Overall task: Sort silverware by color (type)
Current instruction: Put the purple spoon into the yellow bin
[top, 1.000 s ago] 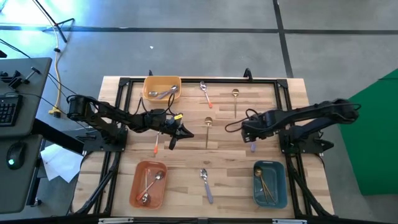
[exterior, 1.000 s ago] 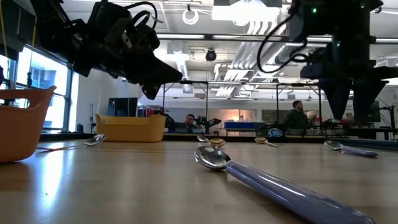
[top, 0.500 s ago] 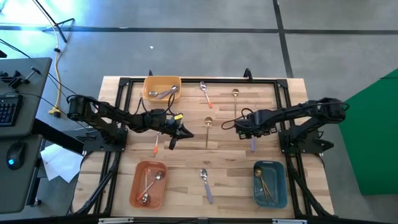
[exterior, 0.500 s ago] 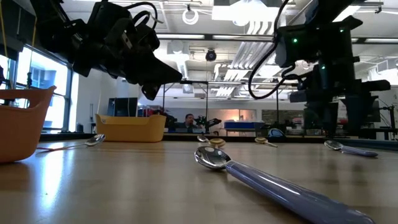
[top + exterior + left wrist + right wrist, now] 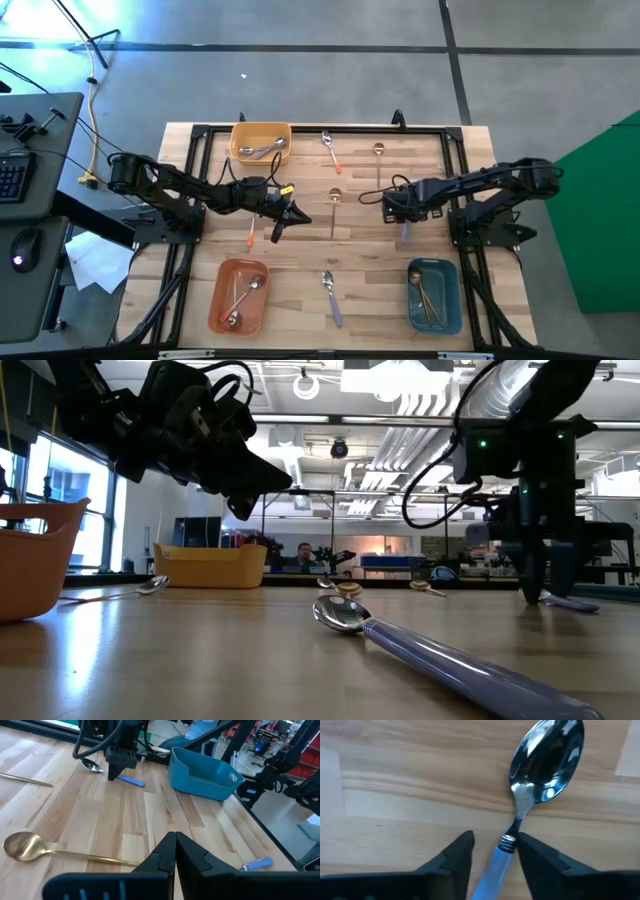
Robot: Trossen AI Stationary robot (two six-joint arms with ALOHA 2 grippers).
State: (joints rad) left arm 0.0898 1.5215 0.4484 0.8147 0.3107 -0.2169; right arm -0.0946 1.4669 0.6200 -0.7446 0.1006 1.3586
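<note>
My right gripper is open and low over a lavender-handled spoon that lies flat on the table right of centre. Its fingers stand on either side of the handle, just behind the neck. In the low view the right gripper's fingertips reach down to the tabletop. My left gripper is shut on nothing and hangs above the table left of centre, near an orange-handled spoon. A gold spoon lies flat between the two grippers.
A yellow bin sits at the far edge, an orange bin near left and a blue bin near right, each with spoons inside. Loose on the table lie two orange-handled spoons, two gold spoons and two lavender-handled spoons.
My right gripper has come down from well above the table until its fingertips stand at the tabletop around the lavender-handled spoon, shifting slightly toward the table's left. The spoon has stayed where it was.
</note>
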